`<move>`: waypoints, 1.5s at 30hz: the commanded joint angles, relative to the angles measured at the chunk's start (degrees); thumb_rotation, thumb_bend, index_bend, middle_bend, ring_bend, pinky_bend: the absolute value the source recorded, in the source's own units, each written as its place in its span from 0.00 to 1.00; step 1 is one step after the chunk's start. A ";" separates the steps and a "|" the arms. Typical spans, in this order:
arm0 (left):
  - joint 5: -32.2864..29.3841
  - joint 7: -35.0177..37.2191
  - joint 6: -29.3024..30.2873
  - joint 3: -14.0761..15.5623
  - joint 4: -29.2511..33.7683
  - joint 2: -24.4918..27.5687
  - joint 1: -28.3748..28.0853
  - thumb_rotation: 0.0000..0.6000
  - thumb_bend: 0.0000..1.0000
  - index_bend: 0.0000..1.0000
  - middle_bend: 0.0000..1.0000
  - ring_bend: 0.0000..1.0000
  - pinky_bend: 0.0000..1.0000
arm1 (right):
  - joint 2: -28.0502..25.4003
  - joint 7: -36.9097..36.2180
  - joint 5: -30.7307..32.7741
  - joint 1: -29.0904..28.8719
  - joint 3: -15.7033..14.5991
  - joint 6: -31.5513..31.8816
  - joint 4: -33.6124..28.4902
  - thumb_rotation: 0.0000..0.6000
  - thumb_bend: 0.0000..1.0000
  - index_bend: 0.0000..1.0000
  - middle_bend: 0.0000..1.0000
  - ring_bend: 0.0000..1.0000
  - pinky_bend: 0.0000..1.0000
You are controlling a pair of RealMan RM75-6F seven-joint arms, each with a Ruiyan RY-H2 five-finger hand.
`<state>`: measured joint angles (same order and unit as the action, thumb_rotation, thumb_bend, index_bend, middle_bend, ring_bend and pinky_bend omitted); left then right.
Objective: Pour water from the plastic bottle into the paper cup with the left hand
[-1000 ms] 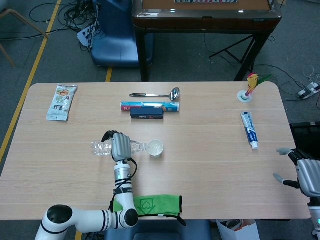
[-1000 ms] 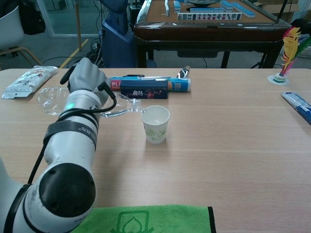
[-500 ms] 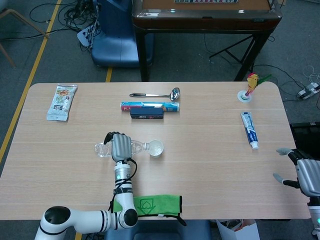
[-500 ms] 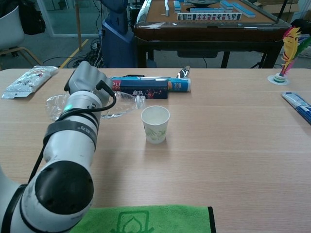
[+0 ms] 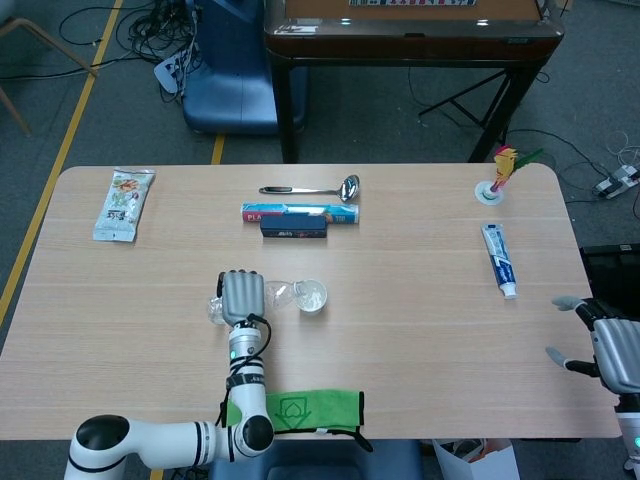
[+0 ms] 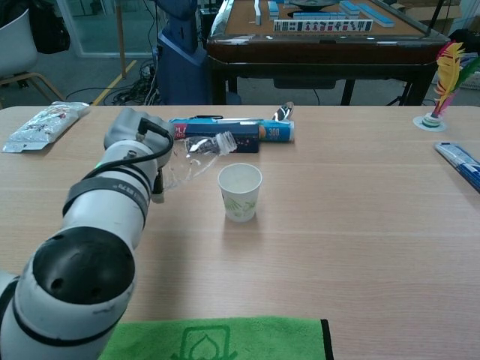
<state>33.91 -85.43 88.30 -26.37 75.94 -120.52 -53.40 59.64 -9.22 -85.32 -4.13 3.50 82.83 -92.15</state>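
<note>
My left hand point(image 5: 242, 296) point(image 6: 136, 141) grips a clear plastic bottle point(image 6: 196, 156) point(image 5: 276, 294). The bottle is tilted, its neck raised and pointing right toward the paper cup point(image 6: 240, 192) point(image 5: 312, 296), just left of the rim. The white cup stands upright on the table, its inside looking pale; no stream of water shows. The bottle's base is hidden behind the hand. My right hand point(image 5: 606, 346) sits at the table's far right edge, fingers apart, holding nothing.
A blue box and a dark box point(image 6: 223, 138) lie behind the cup, with a metal spoon point(image 5: 312, 189) beyond. A snack packet point(image 5: 124, 204) is far left, a toothpaste tube point(image 5: 498, 259) and shuttlecock point(image 5: 499, 176) right. A green cloth point(image 5: 296, 409) lies at the near edge.
The left hand has swung the bottle from lying flat to the left toward upright, raising its neck, and shifted slightly right toward the cup. The right hand has not moved.
</note>
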 commanded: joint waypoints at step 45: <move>16.32 71.14 -13.54 -0.58 -3.09 10.58 20.58 1.00 0.01 0.61 0.62 0.45 0.44 | -0.07 3.02 2.17 -0.61 -0.29 -2.83 -1.23 1.00 0.05 0.32 0.37 0.29 0.41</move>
<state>51.40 -15.05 76.11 -26.22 71.77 -110.75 -33.25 59.57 -6.20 -83.15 -4.74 3.21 80.00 -93.38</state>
